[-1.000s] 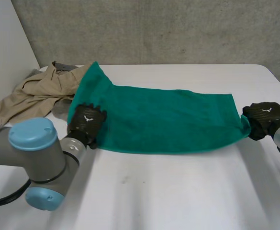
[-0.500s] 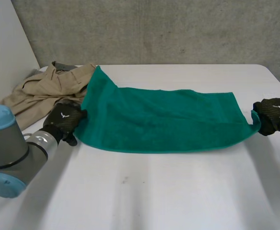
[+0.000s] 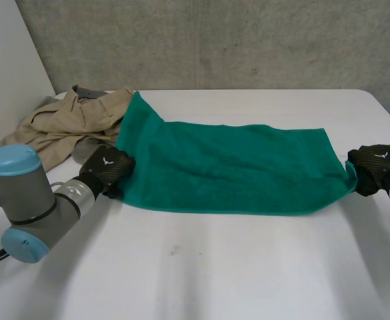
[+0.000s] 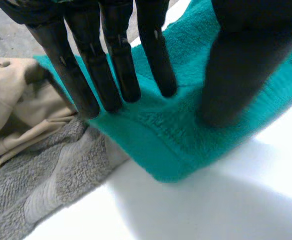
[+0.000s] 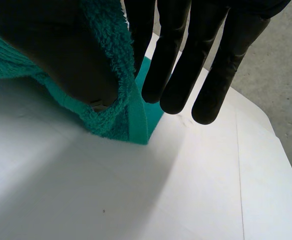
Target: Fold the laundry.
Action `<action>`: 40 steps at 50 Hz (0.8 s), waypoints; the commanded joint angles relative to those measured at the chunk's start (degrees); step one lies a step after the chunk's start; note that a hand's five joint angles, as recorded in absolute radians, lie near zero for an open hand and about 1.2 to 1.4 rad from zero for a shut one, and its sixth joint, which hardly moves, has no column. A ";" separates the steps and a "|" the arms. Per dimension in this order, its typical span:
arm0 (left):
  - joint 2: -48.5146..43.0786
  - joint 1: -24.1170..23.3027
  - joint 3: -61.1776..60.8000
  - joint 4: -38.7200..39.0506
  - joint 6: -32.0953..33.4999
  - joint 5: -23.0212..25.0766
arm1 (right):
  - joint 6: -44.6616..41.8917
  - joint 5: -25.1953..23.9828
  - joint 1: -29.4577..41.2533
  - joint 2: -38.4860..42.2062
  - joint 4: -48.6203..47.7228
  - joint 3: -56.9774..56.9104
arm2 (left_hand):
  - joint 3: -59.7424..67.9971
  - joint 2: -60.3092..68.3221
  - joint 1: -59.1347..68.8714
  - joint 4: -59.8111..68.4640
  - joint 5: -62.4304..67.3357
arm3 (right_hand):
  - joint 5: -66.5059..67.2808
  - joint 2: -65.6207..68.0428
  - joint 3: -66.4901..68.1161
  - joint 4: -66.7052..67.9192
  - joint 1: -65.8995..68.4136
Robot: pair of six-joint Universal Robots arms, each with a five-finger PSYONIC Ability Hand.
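Across the white table (image 3: 215, 267) the green towel (image 3: 228, 167) lay flat, its long axis running from hand to hand. The left hand (image 3: 107, 168) pressed the near left corner under straight fingers (image 4: 118, 65) and thumb. The right hand (image 3: 375, 168) pinched the near right corner between thumb and fingers. Both hands had edged inward since half a second before.

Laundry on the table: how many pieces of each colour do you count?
Green towel: 1
Beige garment: 1
Grey towel: 1
Total: 3
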 commanded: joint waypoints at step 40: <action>24.21 -2.52 -11.06 -35.13 10.25 -9.54 | -22.61 -4.49 -9.04 -9.91 31.39 -4.79 | 32.81 32.74 30.98 32.67 33.00 | 13.09 12.70 12.32 11.85 23.84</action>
